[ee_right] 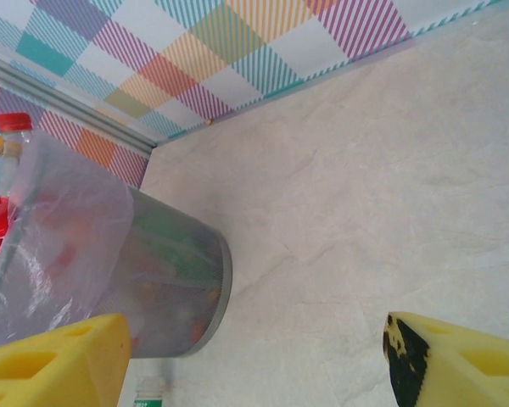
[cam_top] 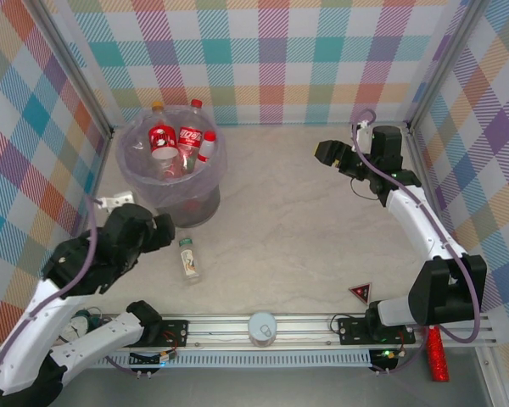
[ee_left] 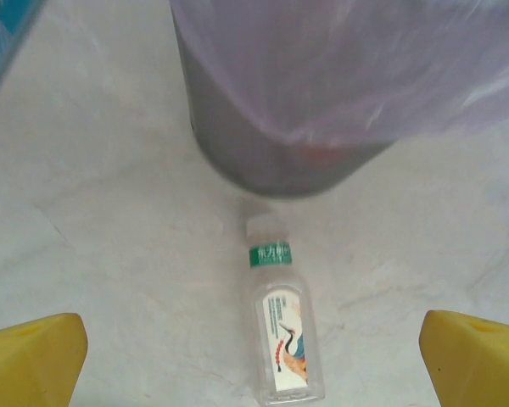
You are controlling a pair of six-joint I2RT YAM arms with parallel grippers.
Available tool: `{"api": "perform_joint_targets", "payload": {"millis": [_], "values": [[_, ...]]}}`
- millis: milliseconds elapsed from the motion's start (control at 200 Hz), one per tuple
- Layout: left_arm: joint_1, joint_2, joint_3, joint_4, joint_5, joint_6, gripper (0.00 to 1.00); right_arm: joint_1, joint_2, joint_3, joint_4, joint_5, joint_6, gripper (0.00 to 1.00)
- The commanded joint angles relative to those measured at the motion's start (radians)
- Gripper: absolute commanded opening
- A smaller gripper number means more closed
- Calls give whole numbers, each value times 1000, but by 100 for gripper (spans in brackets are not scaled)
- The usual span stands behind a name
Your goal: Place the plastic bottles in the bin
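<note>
Yellow-padded left claw (ee_left: 254, 360) gapes high over the lying bottle (ee_left: 282, 339) beside the bin (ee_left: 263, 161); outstretched right claw (ee_right: 254, 356) also open.

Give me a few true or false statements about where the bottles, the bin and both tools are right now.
A bottle lies on its side on the table, outside the bin. True.
The left tool grips that bottle. False: it is open and the bottle lies free.
The bin is empty. False: several bottles stand in it.
The right tool holds nothing. True.
The loose bottle's cap points toward the bin. True.
</note>
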Motion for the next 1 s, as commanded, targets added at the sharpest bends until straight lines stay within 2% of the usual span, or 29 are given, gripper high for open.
{"api": "perform_joint_targets", "payload": {"millis": [0, 245, 550, 775, 995], "values": [[-25, -17, -135, 122, 66, -133, 100, -6, -54, -19, 28, 37, 4, 79], [-25, 50, -365, 383, 141, -159, 100, -7, -76, -26, 24, 40, 4, 79], [-24, 193, -513, 565, 193, -173, 100, -7, -80, -28, 28, 33, 6, 79], [-23, 260, -573, 629, 197, -197, 91, -7, -77, -30, 29, 30, 5, 79], [-19, 304, -588, 644, 185, -196, 76, -8, -57, -23, 30, 25, 4, 79]]}}
